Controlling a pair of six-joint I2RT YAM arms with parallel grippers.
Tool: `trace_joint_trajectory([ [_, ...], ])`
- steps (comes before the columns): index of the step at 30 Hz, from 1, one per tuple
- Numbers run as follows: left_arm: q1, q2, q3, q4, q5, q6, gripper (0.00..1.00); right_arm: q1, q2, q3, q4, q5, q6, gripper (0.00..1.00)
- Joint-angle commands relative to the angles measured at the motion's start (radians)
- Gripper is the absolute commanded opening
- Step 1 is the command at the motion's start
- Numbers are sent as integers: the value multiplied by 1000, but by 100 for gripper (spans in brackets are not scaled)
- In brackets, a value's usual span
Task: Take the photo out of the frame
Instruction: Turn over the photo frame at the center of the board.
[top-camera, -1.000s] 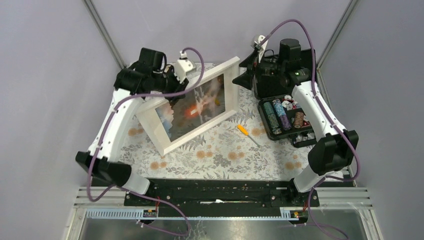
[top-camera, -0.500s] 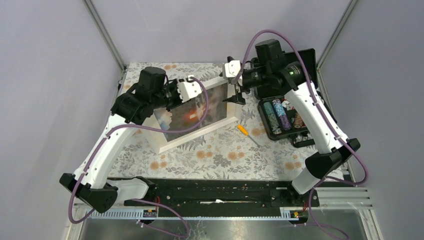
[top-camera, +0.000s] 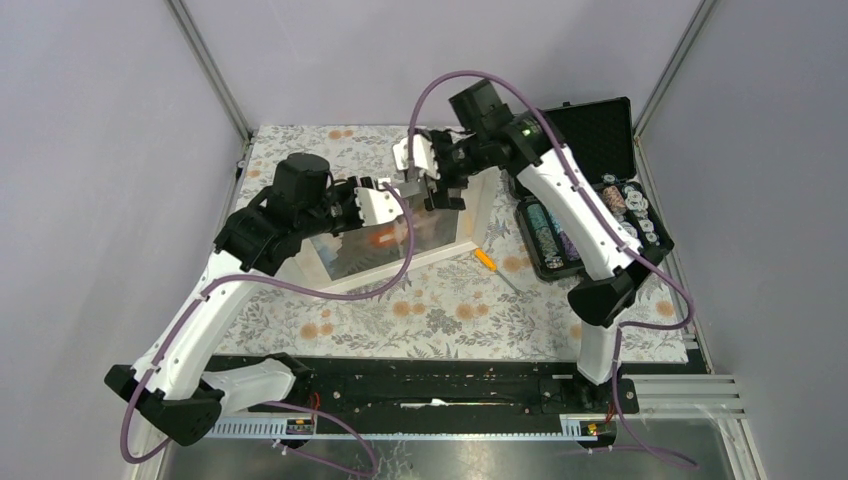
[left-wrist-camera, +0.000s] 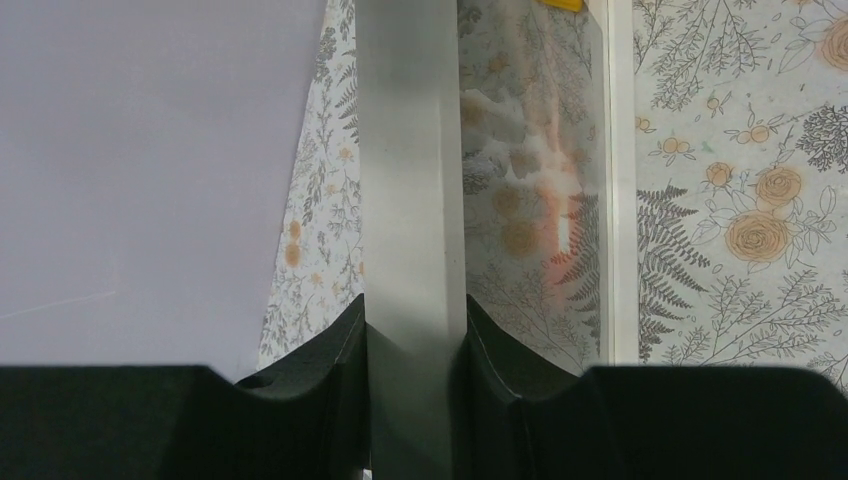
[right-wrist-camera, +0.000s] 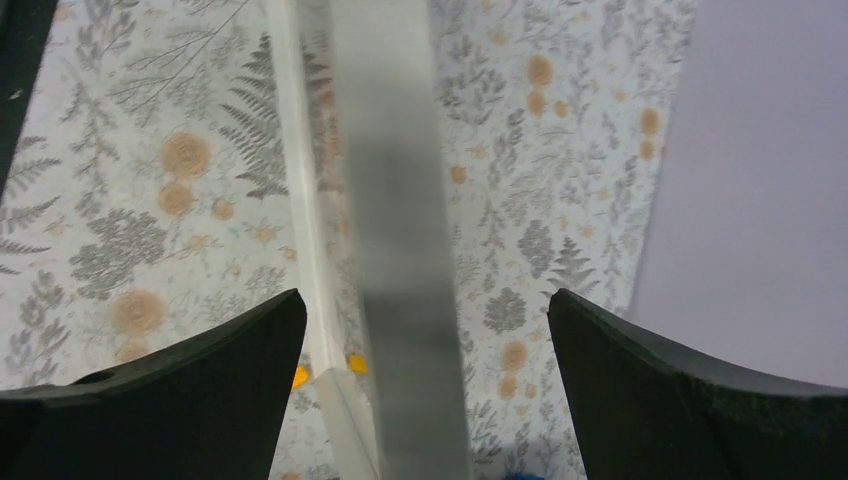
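**Frame**: stands on edge at the middle of the surface. Its lower long side is on the flowered cloth and its upper side is raised. The white border faces your arm bases.

**Photo**: sits inside the frame behind the glazing. You can make out an orange-red glow at its centre with pale mist around it. Reflections of the cloth cover much of the rest.

**Left pincer**: clamped on the frame's raised edge. In your left wrist view both black fingers press against the grey-white edge strip, one on each face, and the strip runs straight up between them.

**Right pincer**: spread wide and straddling the same raised edge further along, toward the right end. In your right wrist view the fingers stand well apart from the strip on both sides and touch nothing.

**Screwdriver**: has an orange handle and lies on the cloth just beside the frame's lower right corner.

**Case**: black, with its lid open, at the far right of the surface. Stacks of coloured chips fill its tray.
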Motion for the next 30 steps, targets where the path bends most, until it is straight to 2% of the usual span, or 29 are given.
trace_joint_trajectory([
  [1, -5, -64, -6, 105, -35, 59, 0, 74, 29, 45, -185, 108, -29, 95],
  [5, -9, -89, -34, 118, -29, 68, 0, 102, 47, 46, -227, 159, -17, 85],
  [9, -9, -99, -48, 125, -18, 72, 0, 108, 79, 66, -254, 188, -1, 69],
  [15, -11, -117, -64, 125, -2, 85, 0, 107, 114, 80, -255, 234, 29, 62],
  [23, -11, -136, -79, 126, 10, 117, 0, 93, 133, 76, -270, 256, 49, 61],
  [25, -11, -146, -92, 136, 16, 126, 0, 94, 136, 65, -272, 264, 44, 58],
  [28, -11, -158, -107, 143, 15, 145, 0, 94, 145, 59, -275, 283, 45, 48],
  [30, -11, -165, -113, 143, 12, 150, 0, 92, 146, 66, -273, 300, 48, 49],
])
